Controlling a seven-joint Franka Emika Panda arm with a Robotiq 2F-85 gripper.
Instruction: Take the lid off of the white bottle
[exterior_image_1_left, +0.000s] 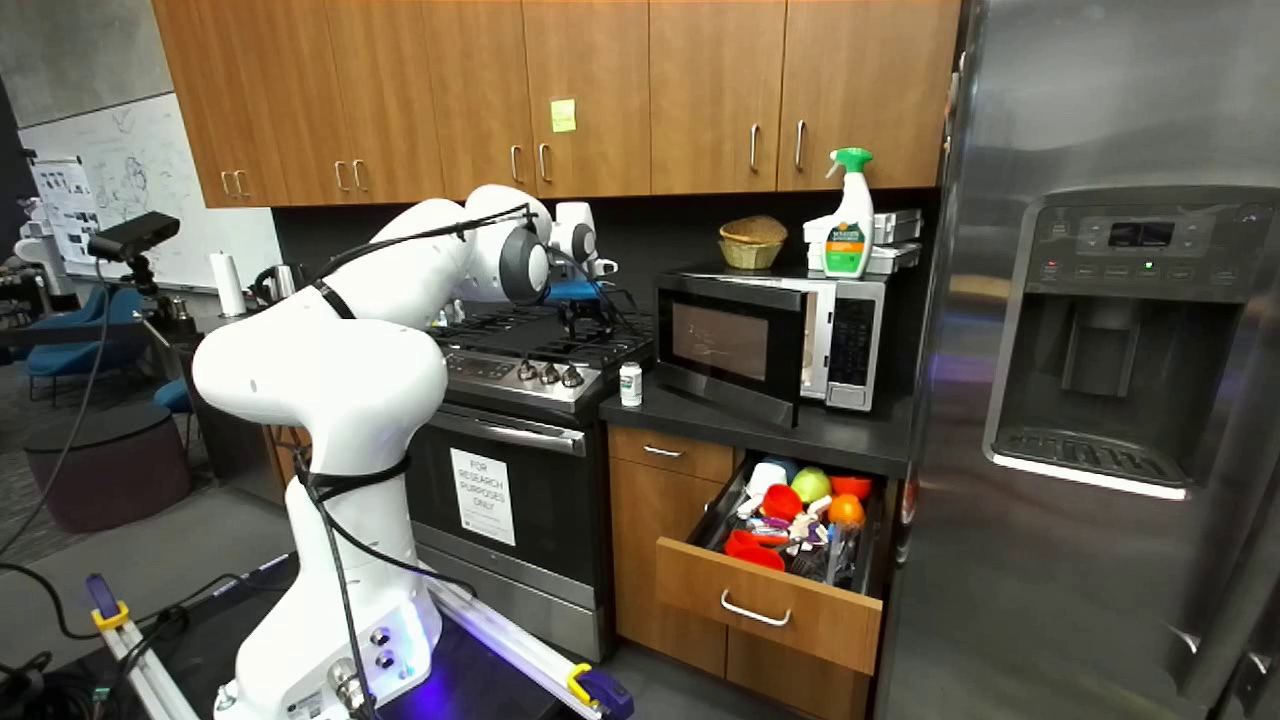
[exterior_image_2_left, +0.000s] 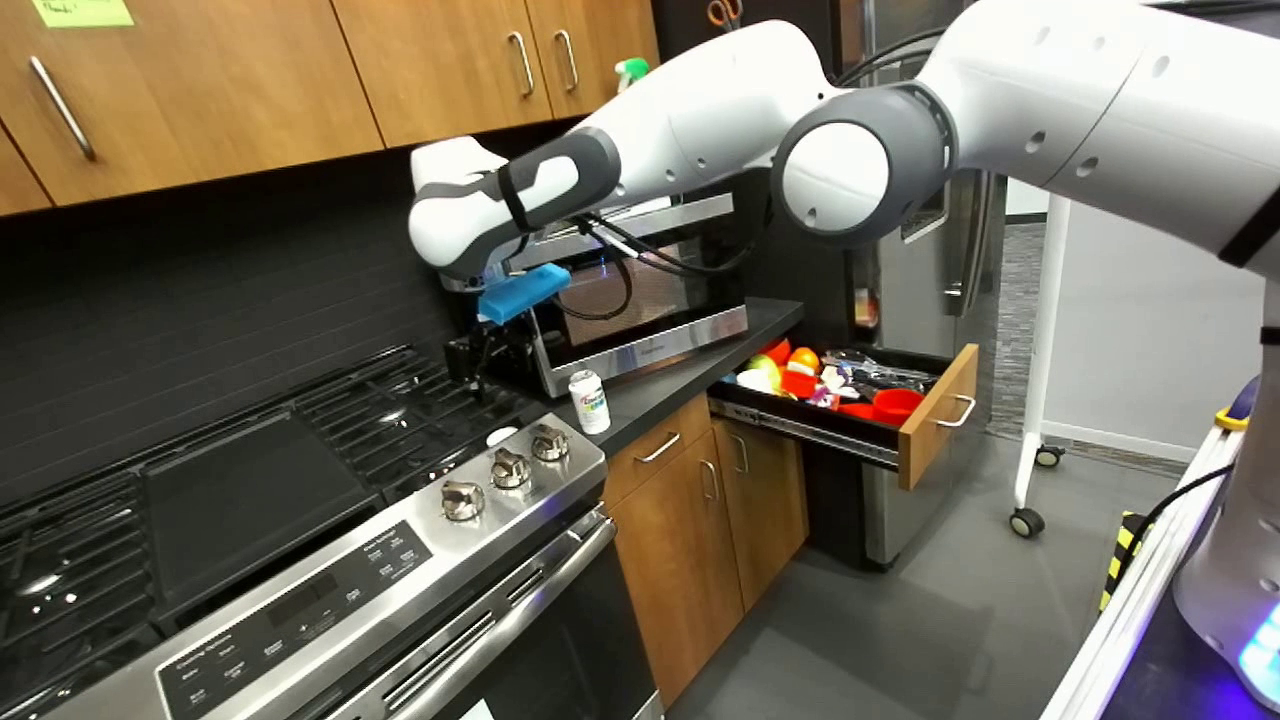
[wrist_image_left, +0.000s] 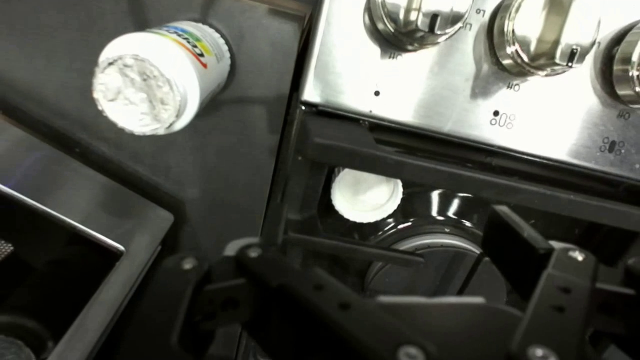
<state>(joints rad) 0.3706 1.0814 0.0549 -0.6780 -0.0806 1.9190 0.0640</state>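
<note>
The white bottle (wrist_image_left: 202, 65) stands upright on the dark counter beside the stove, with a crinkled silver foil seal over its mouth. It also shows in both exterior views, as the bottle (exterior_image_1_left: 631, 386) and the labelled bottle (exterior_image_2_left: 590, 404). Apart from it, the white ridged lid (wrist_image_left: 366, 197) lies on the cooktop, its hollow inside facing up and one edge covered by a grate bar. A bit of the lid (exterior_image_2_left: 502, 436) shows behind the knobs in an exterior view. Above the burner, my gripper (wrist_image_left: 375, 245) has its fingers spread wide with nothing between them.
Stove knobs (exterior_image_2_left: 510, 467) line the front panel, and iron grates (exterior_image_2_left: 400, 400) cover the cooktop. The microwave (exterior_image_1_left: 740, 330), its door ajar, stands close behind the bottle. Below the counter an open drawer (exterior_image_1_left: 770, 600) juts out, full of toys and utensils. A spray bottle (exterior_image_1_left: 848, 225) tops the microwave.
</note>
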